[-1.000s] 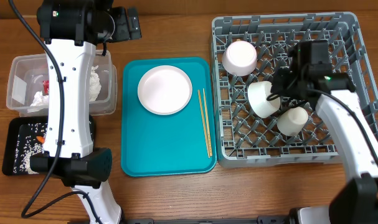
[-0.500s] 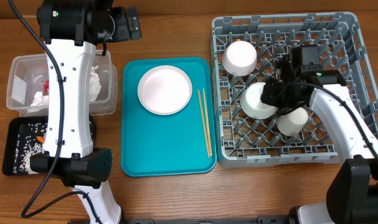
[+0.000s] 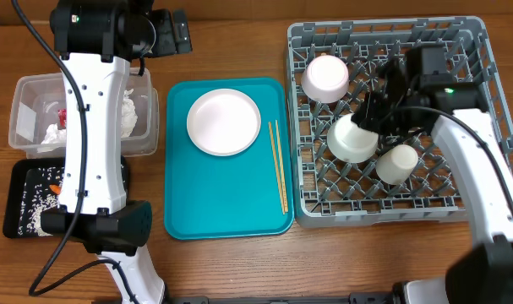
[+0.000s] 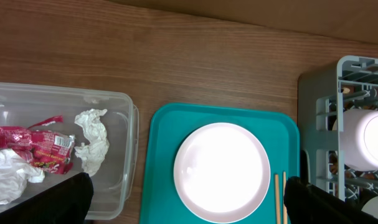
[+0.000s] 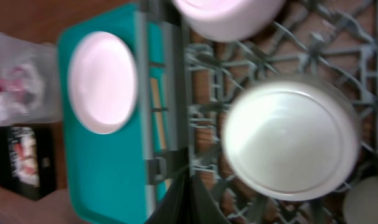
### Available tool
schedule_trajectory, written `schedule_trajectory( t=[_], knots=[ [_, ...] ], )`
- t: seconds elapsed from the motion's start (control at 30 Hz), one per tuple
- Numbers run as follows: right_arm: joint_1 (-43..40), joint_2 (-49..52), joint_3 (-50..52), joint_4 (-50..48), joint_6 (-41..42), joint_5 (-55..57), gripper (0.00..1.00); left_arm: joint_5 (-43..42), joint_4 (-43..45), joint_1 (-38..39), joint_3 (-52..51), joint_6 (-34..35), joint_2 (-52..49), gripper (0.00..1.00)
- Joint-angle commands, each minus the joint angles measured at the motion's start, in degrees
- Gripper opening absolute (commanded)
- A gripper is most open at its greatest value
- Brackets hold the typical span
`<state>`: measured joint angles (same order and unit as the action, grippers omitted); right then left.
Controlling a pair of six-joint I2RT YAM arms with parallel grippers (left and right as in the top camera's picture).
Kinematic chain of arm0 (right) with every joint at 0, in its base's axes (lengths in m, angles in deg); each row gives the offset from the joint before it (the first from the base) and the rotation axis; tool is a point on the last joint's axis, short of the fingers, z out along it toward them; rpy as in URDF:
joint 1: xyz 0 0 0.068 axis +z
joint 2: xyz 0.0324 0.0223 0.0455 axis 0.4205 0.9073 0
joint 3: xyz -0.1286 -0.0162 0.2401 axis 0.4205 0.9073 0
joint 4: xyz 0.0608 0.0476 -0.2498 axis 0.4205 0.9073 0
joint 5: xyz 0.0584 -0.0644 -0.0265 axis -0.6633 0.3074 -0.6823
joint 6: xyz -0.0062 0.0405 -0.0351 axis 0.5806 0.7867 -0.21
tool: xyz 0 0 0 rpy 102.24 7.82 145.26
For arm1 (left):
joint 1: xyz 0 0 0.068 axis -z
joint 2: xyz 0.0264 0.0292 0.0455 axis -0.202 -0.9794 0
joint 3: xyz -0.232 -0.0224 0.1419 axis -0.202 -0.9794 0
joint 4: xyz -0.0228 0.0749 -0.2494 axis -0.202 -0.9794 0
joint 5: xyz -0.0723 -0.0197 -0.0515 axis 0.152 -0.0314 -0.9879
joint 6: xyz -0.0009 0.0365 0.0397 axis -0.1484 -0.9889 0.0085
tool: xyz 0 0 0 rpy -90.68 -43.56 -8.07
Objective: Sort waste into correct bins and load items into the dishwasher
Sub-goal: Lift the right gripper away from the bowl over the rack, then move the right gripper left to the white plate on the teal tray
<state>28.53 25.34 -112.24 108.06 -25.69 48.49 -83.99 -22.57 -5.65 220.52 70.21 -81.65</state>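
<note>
Though still shut, right claw (image 3: 371, 116) beside bowl (image 3: 349, 142).

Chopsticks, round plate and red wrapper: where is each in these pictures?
Chopsticks (image 3: 278, 166), overhead view, middle of the pair.
Plate (image 3: 224, 122), overhead view, its centre.
Red wrapper (image 4: 36, 144), left wrist view, middle of the foil.

No readable text — none anywhere

A white bowl (image 3: 325, 78), second bowl (image 3: 353, 139) and small cup (image 3: 397, 163) sit in the grey dish rack (image 3: 349, 198) (plate (image 3: 224, 122) and chopsticks (image 3: 278, 165) lie beside it).
</note>
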Motion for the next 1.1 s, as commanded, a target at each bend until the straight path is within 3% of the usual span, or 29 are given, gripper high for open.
schedule_trajectory(
  t=[0.0,0.13,0.17,0.33,0.77,1.07],
  knots=[
    [3.28,-3.82,-2.10,0.24,-0.07,-3.34,0.08,0.55,0.15,0.39,1.11,0.59,1.33,1.00],
    [7.98,-3.65,-1.53,0.09,-0.04,-3.34,0.21,0.55,0.15,0.39,1.11,0.59,1.33,1.00],
    [9.29,-3.56,-1.25,-0.48,-0.02,-3.34,0.28,0.55,0.15,0.39,1.11,0.59,1.33,1.00],
    [16.63,-2.62,0.46,-7.37,-0.02,-3.28,0.39,0.55,0.15,0.39,1.11,0.59,1.33,1.00],
    [31.08,8.59,0.59,-25.57,7.50,10.27,0.40,-0.11,1.01,0.39,1.11,0.63,1.33,1.00],
    [33.35,16.70,0.59,-29.55,7.52,16.24,0.40,0.90,3.17,0.39,1.11,0.61,1.33,1.00]
  ],
)
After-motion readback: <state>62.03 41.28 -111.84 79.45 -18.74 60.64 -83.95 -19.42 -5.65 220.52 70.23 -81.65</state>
